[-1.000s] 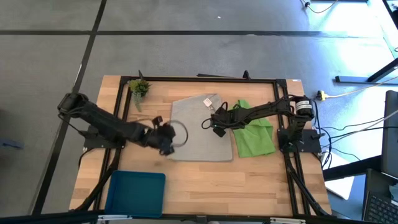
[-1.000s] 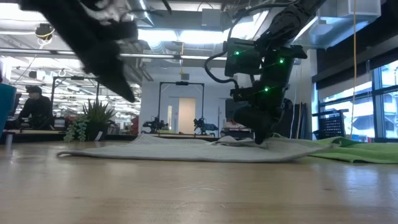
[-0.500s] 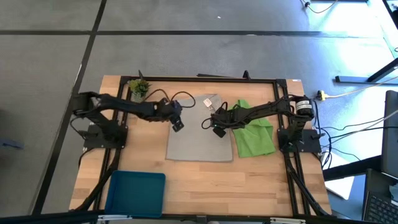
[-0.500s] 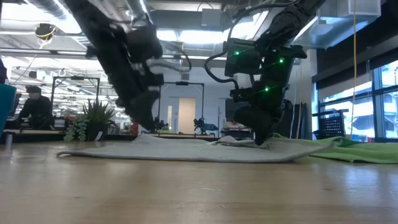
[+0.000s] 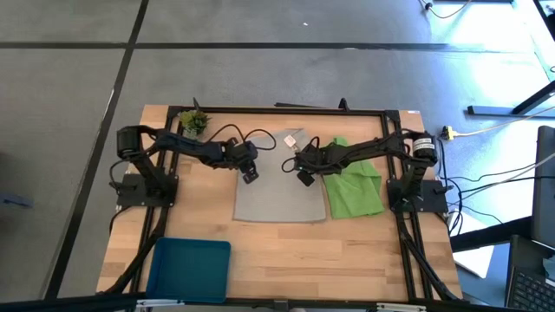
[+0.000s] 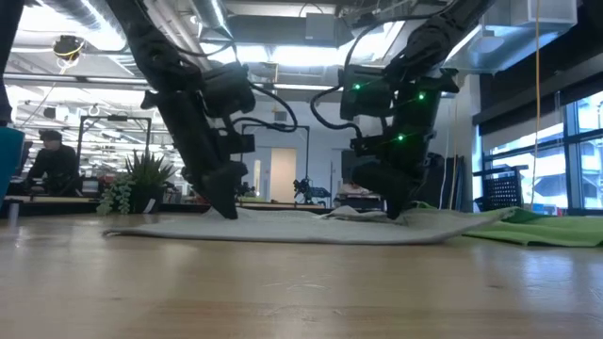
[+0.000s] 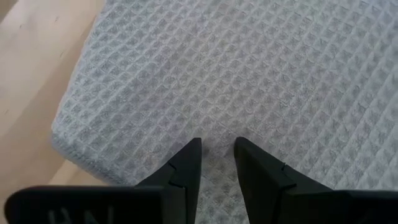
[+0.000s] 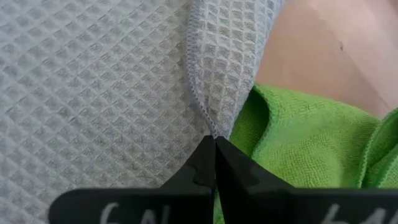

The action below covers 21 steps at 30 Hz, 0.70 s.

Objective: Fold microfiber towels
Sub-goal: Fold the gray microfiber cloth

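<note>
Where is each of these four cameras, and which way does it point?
High: above the table, looking straight down; both arms, grey towel, green towel.
Low: at tabletop height, looking level across; both arms reach down onto the grey towel.
Left wrist: on the left arm, looking past the left gripper, slightly parted over grey weave.
Right wrist: on the right arm; right gripper pinches the grey edge.
All four show the grey towel.

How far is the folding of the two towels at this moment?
Nothing looks folded yet: the grey towel lies mostly flat and the green towel sits crumpled beside it. In hand: the right gripper is shut on the grey towel's edge near the green one, and the left gripper is down on its opposite side, jaws slightly apart. Both folds remain.
</note>
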Tool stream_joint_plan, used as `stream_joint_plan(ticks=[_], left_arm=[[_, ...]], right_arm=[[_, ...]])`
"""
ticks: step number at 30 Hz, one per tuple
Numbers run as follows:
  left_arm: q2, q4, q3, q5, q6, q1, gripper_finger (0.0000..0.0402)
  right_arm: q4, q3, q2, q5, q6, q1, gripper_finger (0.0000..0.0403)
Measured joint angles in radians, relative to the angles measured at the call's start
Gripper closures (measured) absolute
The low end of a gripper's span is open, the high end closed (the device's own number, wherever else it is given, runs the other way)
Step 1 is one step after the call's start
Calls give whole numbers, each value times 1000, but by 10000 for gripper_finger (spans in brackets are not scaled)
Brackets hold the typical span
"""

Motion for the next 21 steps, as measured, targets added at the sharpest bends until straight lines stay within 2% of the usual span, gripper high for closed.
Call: stream_joint_plan(ticks=[5, 13, 21], left_arm=[[-1, -43, 1, -4, 3, 0, 310], [-1, -45, 0, -3, 25, 0, 310], [-1, -45, 0, -1, 31, 0, 310]], right_arm=[[-2, 0, -33, 1, 42, -10, 394], [-56, 0, -97, 78, 142, -33, 392], [-67, 0, -91, 5, 107, -92, 391]])
